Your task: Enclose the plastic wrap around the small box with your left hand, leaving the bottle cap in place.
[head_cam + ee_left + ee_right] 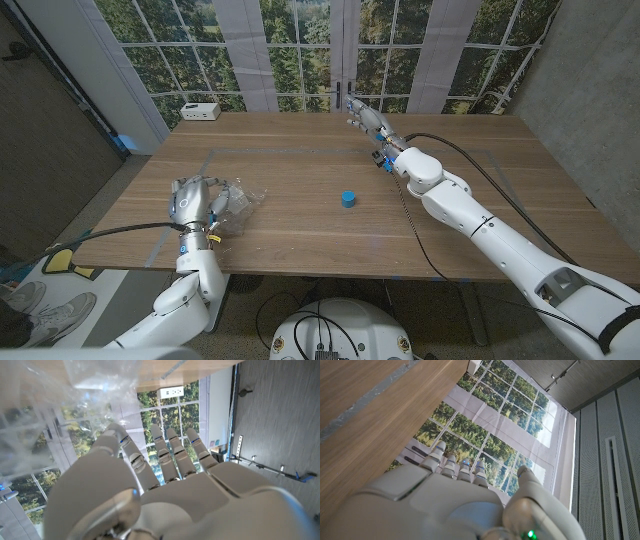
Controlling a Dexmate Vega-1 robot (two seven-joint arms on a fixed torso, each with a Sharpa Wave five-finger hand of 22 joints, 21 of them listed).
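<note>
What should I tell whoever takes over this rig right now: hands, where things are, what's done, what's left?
Left hand: at the near left of the table, by the crumpled plastic wrap, fingers toward it; a firm grip can't be confirmed.
Right hand: fingers spread, holding nothing, near the far edge of the wooden table.
Blue bottle cap: mid-table, standing apart from both hands and the wrap.
Small box: not discernible; possibly under the wrap.
Done: left hand is at the wrap.
Left: close the wrap around the box, cap staying put.
</note>
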